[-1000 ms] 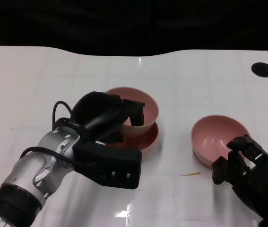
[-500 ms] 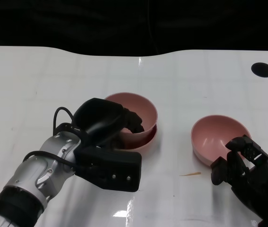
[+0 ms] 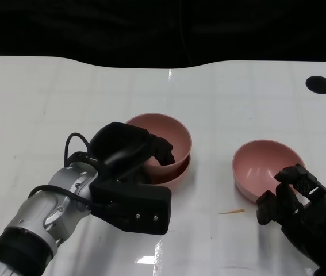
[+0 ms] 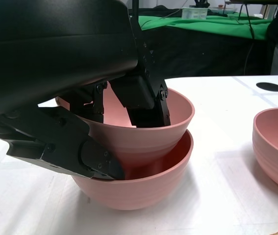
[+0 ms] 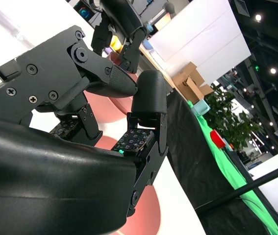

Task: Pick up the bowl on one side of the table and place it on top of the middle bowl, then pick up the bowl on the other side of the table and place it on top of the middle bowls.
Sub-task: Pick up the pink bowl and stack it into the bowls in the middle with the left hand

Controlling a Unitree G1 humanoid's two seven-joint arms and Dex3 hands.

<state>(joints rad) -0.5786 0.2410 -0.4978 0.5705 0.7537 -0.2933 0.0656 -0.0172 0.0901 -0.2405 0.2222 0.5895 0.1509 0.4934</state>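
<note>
White tabletop [image 3: 48, 92] filled the scene, black backdrop at the far edge. Left hand [image 3: 129, 150] gripped the upper pink bowl [image 4: 143, 128] by its rim, fingers [image 4: 146, 100] hooked inside, bowl nested in the middle bowl [image 4: 139, 183]. Off to the right, the third pink bowl [image 3: 264, 167] sat on the table, right hand [image 3: 300, 210] at its near edge, fingers curled, holding nothing.

left hand [image 3: 129, 150] lowered, upper bowl [image 3: 163, 133] now nested in middle bowl [image 3: 177, 171]
</note>
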